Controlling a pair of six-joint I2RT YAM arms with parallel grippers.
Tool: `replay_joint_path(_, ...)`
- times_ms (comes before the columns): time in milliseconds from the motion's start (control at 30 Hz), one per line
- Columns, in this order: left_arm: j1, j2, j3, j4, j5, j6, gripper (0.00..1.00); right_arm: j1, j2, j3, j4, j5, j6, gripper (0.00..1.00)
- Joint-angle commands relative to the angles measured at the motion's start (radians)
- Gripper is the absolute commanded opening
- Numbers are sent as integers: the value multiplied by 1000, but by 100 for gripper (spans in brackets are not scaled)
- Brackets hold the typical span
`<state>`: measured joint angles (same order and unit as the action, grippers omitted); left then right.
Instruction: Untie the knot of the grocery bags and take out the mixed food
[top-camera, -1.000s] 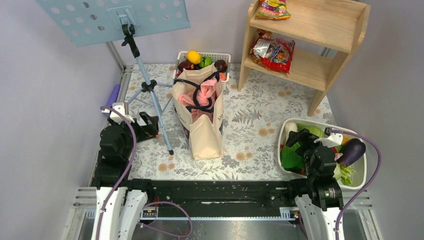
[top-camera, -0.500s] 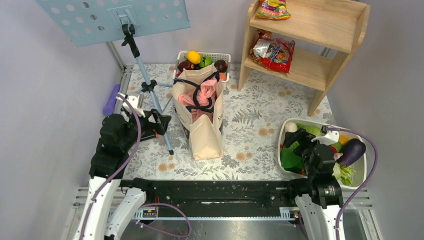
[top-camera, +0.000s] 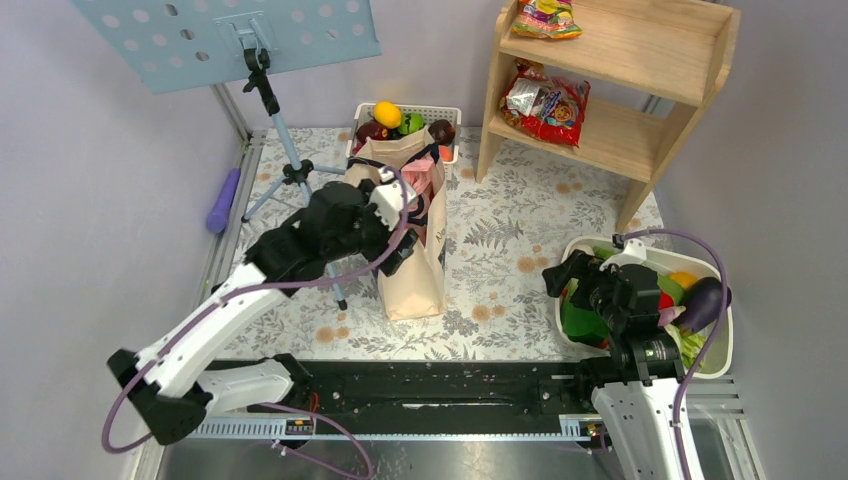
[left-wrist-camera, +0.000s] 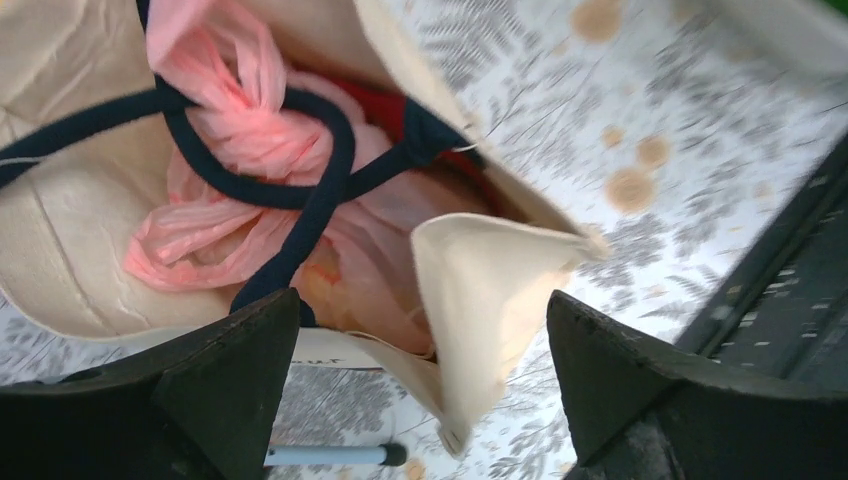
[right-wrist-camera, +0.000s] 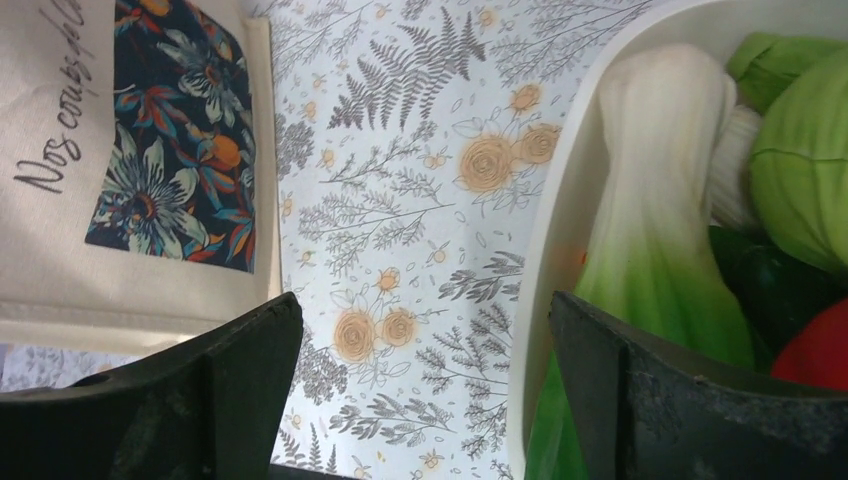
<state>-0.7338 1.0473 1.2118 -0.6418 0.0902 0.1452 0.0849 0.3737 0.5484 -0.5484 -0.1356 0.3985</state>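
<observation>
A pink grocery bag (left-wrist-camera: 215, 225) sits inside the beige canvas tote (top-camera: 412, 275). Its knot (left-wrist-camera: 238, 100) of twisted pink handles lies under the tote's crossed navy straps (left-wrist-camera: 322, 185). My left gripper (top-camera: 398, 232) hangs over the tote's open mouth and hides most of the bag in the top view, where only a bit of pink (top-camera: 421, 178) shows. In the left wrist view the gripper (left-wrist-camera: 425, 390) is open and empty above the tote's near rim (left-wrist-camera: 490, 290). My right gripper (top-camera: 566, 280) is open and empty (right-wrist-camera: 425, 390) over the left rim of the white basin (right-wrist-camera: 556, 235). The bag's contents are hidden.
A tripod stand (top-camera: 300, 180) with a blue perforated board (top-camera: 225, 35) stands left of the tote. A white basket of fruit (top-camera: 405, 118) is behind it. A wooden shelf (top-camera: 625, 75) holds snack packets (top-camera: 547, 102). The basin (top-camera: 566, 262) holds vegetables and an eggplant (top-camera: 705, 302).
My left arm has swung from the table's left side up and right to over the tote's mouth. My right gripper has shifted slightly left, toward the basin's left rim.
</observation>
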Motion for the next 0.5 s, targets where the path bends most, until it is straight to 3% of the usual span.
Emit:
replay_joint_path(0, -14, 54, 42, -30, -221, 116, 93, -4, 11, 38, 14, -90, -21, 100)
replay_joint_path(167, -15, 44, 64, 27, -284, 119, 91, -4, 7, 36, 14, -96, -23, 100)
replay_joint_path(467, 20, 82, 104, 19, -244, 109, 85, -3, 7, 26, 17, -93, -24, 100)
